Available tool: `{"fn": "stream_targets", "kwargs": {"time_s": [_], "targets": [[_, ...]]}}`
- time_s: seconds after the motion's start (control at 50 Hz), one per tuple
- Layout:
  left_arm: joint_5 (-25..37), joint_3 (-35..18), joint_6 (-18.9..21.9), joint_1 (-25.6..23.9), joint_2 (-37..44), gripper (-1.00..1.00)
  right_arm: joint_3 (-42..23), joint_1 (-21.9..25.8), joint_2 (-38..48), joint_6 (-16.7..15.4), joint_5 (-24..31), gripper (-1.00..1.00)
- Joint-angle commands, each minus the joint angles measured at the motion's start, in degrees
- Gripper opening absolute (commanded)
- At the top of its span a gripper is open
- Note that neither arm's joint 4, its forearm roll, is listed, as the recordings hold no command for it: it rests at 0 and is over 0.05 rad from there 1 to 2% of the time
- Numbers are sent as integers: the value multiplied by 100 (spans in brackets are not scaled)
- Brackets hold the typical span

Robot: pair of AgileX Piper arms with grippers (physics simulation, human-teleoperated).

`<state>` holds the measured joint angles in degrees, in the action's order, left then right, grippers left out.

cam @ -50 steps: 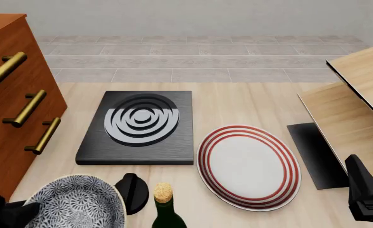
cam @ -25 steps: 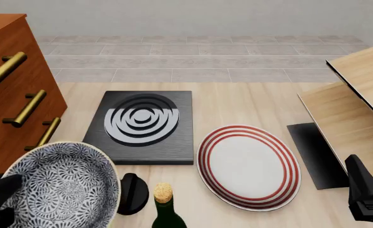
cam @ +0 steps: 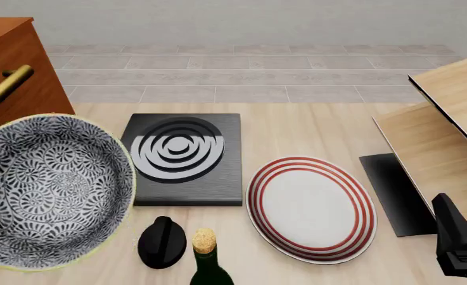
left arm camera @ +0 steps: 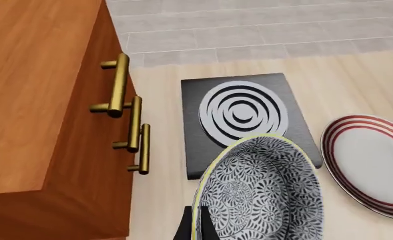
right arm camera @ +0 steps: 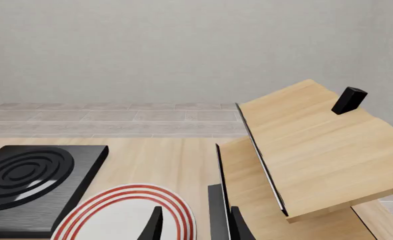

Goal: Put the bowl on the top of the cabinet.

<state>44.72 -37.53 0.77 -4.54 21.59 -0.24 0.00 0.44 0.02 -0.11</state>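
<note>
cabinet [left arm camera: 43, 100] top: bare | handles [left arm camera: 120, 85] jut beside bowl [left arm camera: 263, 192]

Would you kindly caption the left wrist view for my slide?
Left gripper holds blue-and-white patterned bowl raised beside the reddish-brown wooden cabinet.

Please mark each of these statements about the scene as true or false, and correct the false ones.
1. The bowl already rests on top of the cabinet. False: it is held in the air beside the cabinet, by the left gripper.
2. The plate has red rings. True.
3. The right gripper holds the plate. False: its jaws are open and hold nothing.
4. A bottle with a cork stands near the front edge of the table. True.
5. The bowl is plain white inside. False: it has a dense dark pattern.
</note>
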Motion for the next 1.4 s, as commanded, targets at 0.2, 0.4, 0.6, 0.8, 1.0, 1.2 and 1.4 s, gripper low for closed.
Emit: {"fn": "stream_targets", "kwargs": {"time_s": [0.2,0.4,0.6,0.8,1.0,1.2,1.4], "targets": [[-411,-790,-228,618,334,-100,0,1,0,-1,0,100],[-504,-1116,-349,837,456,-100,0,0,-1,0,0,100],[-645,-1293,-783,1097,574,-100,0,0,0,1,0,100],[-814,-1588,-1086,1447,788,-100,0,0,0,1,0,100],[-1001,-1955,-1352,1814,965,-100,0,0,1,1,0,100],[-1269,-2270,-1498,2215,1201,-100,0,0,0,0,0,100],[-1674,-2301,-1862,2708,1628,-100,0,1,0,-1,0,100]]}}
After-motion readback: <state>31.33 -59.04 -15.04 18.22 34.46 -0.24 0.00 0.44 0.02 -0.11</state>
